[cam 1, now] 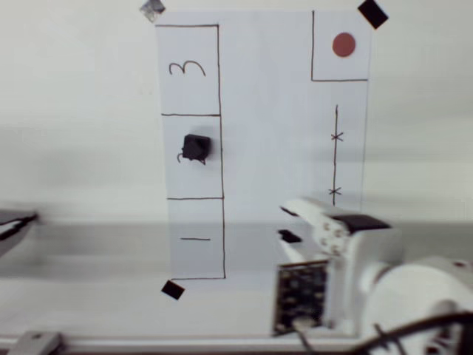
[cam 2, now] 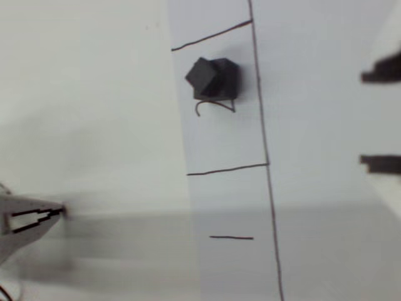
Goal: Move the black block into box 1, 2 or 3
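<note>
Black block (cam 1: 196,148) hides most of box (cam 1: 194,177) numeral, probably 2.

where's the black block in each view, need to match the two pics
Overhead view: the black block sits in the middle outlined box, left of picture centre, partly covering the handwritten numeral.
Wrist view: the black block sits near the top, just left of centre, inside the same box, above the pen curl of the numeral.
Shared landmark: the long pen line just right of the block.

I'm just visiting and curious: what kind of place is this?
Probably a hobby or lab test bench: a white robot arm on a plain table, a paper sheet with hand-drawn numbered boxes, and a black block in the middle box.
</note>
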Robot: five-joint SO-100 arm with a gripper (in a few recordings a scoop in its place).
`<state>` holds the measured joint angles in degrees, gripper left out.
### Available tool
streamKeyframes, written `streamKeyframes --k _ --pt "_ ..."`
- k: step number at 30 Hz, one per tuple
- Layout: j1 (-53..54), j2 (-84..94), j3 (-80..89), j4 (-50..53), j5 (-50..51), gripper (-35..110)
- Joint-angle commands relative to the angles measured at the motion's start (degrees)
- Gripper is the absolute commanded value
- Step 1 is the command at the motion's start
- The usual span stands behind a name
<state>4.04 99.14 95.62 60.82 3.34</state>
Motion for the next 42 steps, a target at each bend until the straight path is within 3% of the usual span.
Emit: streamKeyframes --k 1,22,35,42 --pt "-0.7 14.94 12.74 -0.26 -0.79 2" --pt "-5.71 68.12 58.8 0.09 -3.6 0" --pt "-4.57 85.87 74.79 0.09 -7.65 0" --pt "-4.39 85.96 80.33 -0.18 -9.84 0"
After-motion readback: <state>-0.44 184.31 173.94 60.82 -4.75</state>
